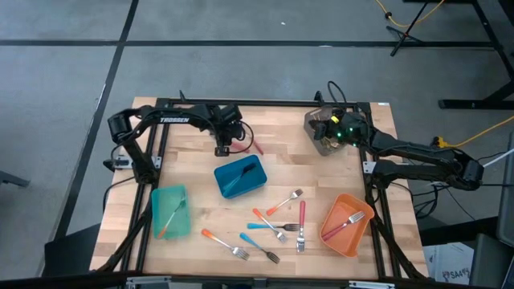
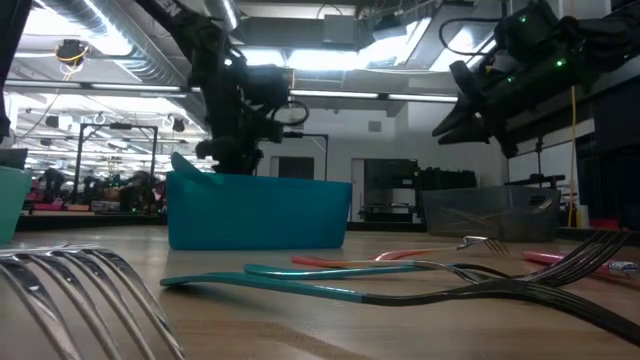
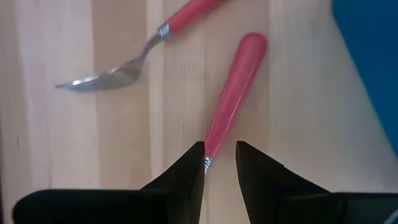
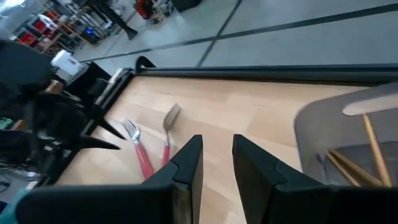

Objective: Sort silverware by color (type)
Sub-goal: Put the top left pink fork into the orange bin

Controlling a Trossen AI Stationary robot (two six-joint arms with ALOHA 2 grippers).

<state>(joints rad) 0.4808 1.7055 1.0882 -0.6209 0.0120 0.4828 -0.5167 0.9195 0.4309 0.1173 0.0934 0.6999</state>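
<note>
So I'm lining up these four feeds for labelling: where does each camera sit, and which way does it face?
High view: overhead, straight down on the table, both arms.
Low view: table height, level past the blue bin into the room; arms above.
Left wrist view: on the left arm, down on a red-handled utensil between the left gripper fingers.
Right wrist view: on the right arm, past the right gripper across the table.
Shared: both wrist views show the red-handled pair.

Light wood bench (image 1: pixel 201 181): grey bin (image 1: pixel 321 135) far right corner, teal bin (image 1: pixel 169 212) left edge, blue bin (image 1: pixel 240 177) centre, orange bin (image 1: pixel 345 225) right edge; loose forks (image 1: pixel 273 226) near front edge.
</note>
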